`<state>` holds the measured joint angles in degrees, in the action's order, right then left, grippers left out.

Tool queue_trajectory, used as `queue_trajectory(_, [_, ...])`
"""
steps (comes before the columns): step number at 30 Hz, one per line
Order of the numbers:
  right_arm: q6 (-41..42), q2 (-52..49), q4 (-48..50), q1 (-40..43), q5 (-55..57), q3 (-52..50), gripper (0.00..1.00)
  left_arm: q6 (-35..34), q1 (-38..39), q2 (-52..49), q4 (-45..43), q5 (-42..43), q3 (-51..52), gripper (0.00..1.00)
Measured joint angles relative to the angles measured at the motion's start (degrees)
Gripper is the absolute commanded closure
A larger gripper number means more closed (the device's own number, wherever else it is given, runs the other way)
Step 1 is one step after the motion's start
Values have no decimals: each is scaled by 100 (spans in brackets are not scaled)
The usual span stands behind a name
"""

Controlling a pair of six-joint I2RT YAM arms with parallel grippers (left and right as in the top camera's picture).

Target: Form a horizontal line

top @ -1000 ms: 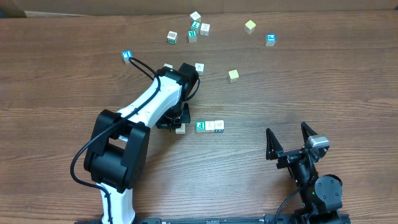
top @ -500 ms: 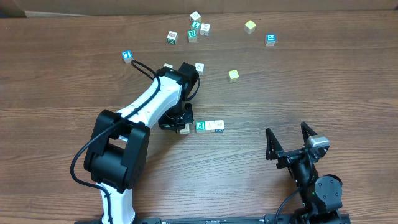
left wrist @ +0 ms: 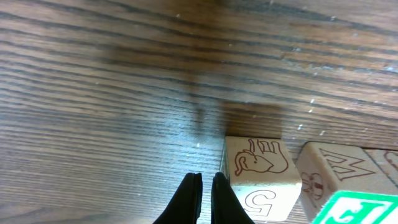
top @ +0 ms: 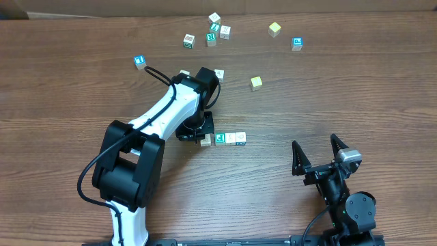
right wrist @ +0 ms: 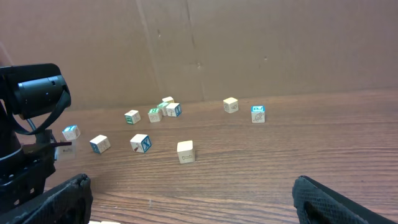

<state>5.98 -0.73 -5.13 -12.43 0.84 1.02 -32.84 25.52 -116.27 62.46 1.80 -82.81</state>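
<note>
The left fingers (left wrist: 206,180) were pressed shut on nothing, just beside the elephant-printed cube (left wrist: 258,165) ending the horizontal line (top: 225,139) (mid-surface (top: 341,89)). The right fingers (top: 315,145) stood spread, well apart.

Table (left wrist: 93,93) reads as dark wood grain, matt, fine ridges w/ pale flecks. I've got the elephant cube (left wrist: 258,165) up close: pale bare wood, smooth, reddish print. Horizontal line (top: 231,139): same pale wood, green/blue print. Left gripper (left wrist: 206,180): black, matt, prob. plastic. Left arm (top: 164,109): white glossy plastic shell, black joints. Backdrop (right wrist: 249,43): brown cardboard, matt.
</note>
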Motion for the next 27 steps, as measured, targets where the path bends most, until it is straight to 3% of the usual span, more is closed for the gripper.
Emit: queue_trajectory(27, [0,0,-2,0,0,0,0,0,0,0,-125,168,0,95])
